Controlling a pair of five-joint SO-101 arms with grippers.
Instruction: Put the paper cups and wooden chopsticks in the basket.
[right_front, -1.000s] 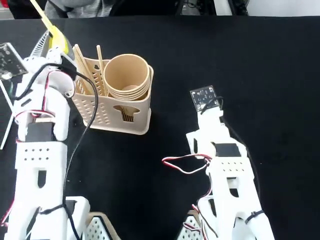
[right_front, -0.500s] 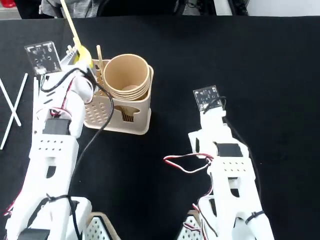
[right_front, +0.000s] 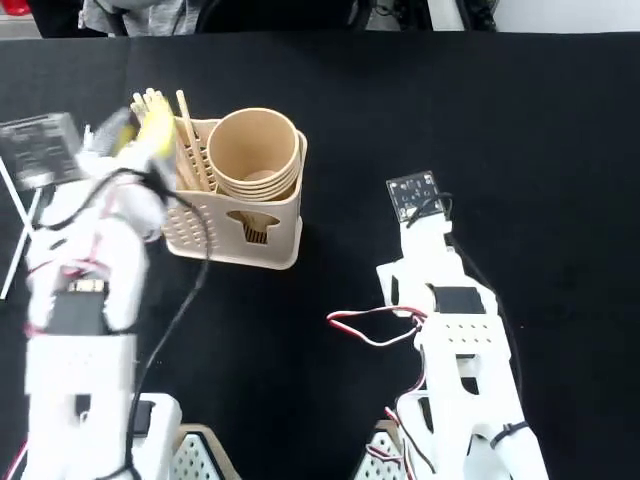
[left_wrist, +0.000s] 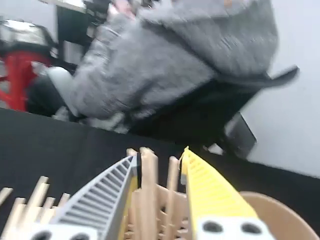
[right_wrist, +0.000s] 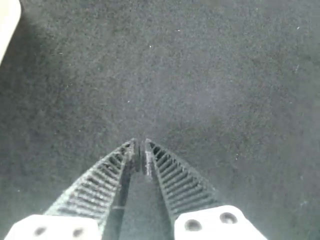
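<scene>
1. Starting close to the arm bases, the right gripper (right_wrist: 139, 145) hangs over the bare black table (right_front: 520, 120). It is pinched closed and holds nothing.
2. Thin white sticks (right_front: 16, 250) lie on the table, out past the left arm and apart from the basket. I cannot tell what they are.
3. A bit farther back, the basket (right_front: 230, 235) stands upright on the table.
4. The paper cups (right_front: 252, 150) sit stacked in the basket's right part. That half of the job looks done.
5. The wooden chopsticks (right_front: 188, 135) stand in the basket's left part, tips up. The left gripper (left_wrist: 160, 155) is right at their tops. I cannot tell if it grips them or has let go.
6. I think the step now is putting chopsticks into the basket. Next, the left gripper must be sure to let them go. Then it should lift straight up, so it does not pull them out or tip the basket.
</scene>
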